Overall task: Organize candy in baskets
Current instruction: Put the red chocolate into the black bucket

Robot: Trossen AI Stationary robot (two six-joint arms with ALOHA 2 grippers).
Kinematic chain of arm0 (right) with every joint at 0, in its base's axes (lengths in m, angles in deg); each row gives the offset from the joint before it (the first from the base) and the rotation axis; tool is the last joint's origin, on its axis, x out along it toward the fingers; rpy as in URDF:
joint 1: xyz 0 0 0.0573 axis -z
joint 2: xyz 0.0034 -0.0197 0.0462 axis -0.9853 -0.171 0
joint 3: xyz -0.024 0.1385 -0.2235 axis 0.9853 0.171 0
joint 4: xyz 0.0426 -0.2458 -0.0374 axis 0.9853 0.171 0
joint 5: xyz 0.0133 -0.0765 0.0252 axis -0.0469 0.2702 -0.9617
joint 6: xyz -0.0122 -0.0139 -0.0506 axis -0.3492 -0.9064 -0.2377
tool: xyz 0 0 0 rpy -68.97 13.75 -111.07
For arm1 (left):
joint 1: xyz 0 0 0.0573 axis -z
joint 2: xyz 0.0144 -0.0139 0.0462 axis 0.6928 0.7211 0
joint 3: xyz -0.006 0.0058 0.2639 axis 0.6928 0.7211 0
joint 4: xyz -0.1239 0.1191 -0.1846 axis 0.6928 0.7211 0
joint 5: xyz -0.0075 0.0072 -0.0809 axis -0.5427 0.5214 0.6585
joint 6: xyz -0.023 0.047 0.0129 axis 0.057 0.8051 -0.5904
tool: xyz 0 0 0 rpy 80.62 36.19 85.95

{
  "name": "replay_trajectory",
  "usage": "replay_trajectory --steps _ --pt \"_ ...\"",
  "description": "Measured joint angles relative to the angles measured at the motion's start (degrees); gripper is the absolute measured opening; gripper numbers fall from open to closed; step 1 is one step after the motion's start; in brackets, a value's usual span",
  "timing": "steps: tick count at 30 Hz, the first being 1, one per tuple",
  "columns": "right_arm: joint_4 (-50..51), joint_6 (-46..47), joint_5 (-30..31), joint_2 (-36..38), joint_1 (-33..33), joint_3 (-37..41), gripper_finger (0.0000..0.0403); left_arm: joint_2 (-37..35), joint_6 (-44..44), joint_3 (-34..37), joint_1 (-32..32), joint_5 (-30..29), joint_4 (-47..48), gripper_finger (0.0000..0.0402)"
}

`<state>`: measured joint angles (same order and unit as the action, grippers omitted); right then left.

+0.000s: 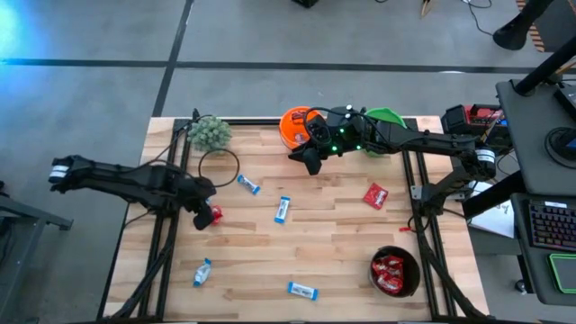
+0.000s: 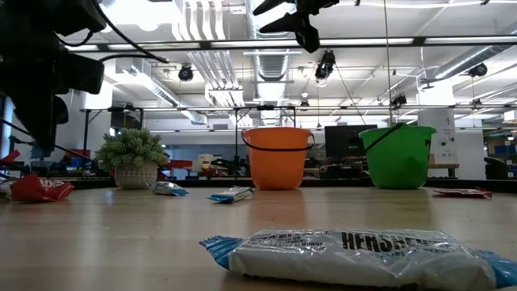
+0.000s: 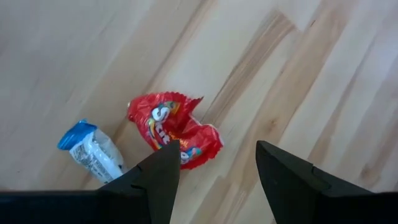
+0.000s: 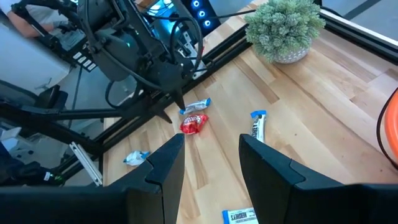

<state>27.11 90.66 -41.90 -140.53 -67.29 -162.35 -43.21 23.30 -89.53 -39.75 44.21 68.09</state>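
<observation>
wooden table point(image 1: 333, 261) carries scattered candy point(image 1: 283, 210), three baskets point(image 1: 395, 271) (one black), a plant point(image 1: 209, 132).

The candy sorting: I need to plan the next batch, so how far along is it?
Done: red packets sit in the black basket. In hand: nothing is held; the open left tool hovers over a red packet, and the open right tool is by the orange basket. Left: blue-and-white bars and another red packet lie on the table.

The left gripper point(image 1: 209, 216) hangs right over one candy packet point(image 1: 214, 214). Another candy point(image 3: 92, 149) lies just beside that packet.
</observation>
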Motion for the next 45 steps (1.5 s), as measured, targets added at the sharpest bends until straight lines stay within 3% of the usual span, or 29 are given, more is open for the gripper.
replay_trajectory --steps 45 --pt "0.0 0.3 -0.5 0.0 -0.6 0.0 0.0141 23.9 0.8 0.0 1.0 -3.6 -3.5 0.0191"
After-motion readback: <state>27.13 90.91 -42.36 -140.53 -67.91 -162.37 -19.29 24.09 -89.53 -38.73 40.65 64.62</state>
